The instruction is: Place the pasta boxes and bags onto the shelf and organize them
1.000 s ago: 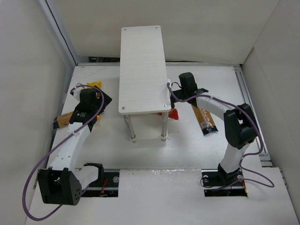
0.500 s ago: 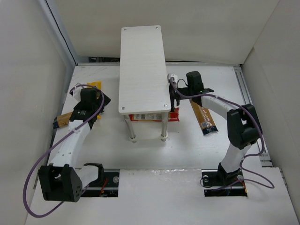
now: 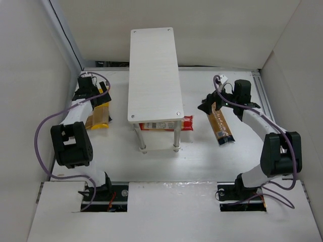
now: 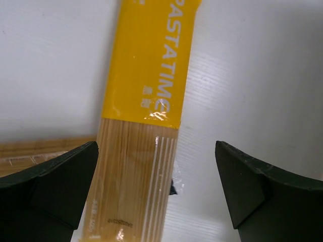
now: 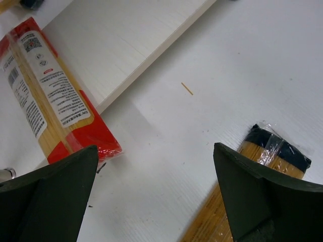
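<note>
Your jaws on the left gripper (image 4: pixel 156 151) stand wide apart, with a yellow pasta pack (image 4: pixel 151 65) running lengthwise between them on the table (image 4: pixel 262 75). The jaws on the right gripper (image 5: pixel 155 148) are spread too and hold nothing. To their left, a red pack (image 5: pixel 50 96) lies on the shelf (image 5: pixel 126 35). A golden-brown pack (image 5: pixel 277 148) lies just by the right-hand jaw.
</note>
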Robot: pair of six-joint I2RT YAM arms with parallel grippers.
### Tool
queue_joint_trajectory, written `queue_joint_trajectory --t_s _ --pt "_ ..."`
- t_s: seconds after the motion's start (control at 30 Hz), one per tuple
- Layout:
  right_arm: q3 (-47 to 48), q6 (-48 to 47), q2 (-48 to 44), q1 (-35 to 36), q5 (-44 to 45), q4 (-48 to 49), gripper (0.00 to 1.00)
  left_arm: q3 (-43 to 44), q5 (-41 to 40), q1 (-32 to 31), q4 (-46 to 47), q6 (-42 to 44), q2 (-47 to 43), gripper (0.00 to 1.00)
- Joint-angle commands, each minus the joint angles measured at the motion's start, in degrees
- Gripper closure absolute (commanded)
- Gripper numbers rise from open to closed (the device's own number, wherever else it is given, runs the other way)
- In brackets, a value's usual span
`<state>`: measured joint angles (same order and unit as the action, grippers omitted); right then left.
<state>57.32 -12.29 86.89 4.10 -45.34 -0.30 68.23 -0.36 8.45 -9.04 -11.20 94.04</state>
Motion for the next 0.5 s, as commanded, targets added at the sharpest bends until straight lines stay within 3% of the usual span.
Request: queue_joint_trajectory --t_s 0.0,0.47 --pt "1.82 -0.8 -0.67 -0.14 -0.09 3.2 0.0 1.57 3.69 1.48 0.95 9.96 -0.17 0.0" --pt "2.36 -2.56 1.79 1.0 -1.86 3.2 0.0 1.47 8.27 2.8 1.03 15.33 9.14 0.0"
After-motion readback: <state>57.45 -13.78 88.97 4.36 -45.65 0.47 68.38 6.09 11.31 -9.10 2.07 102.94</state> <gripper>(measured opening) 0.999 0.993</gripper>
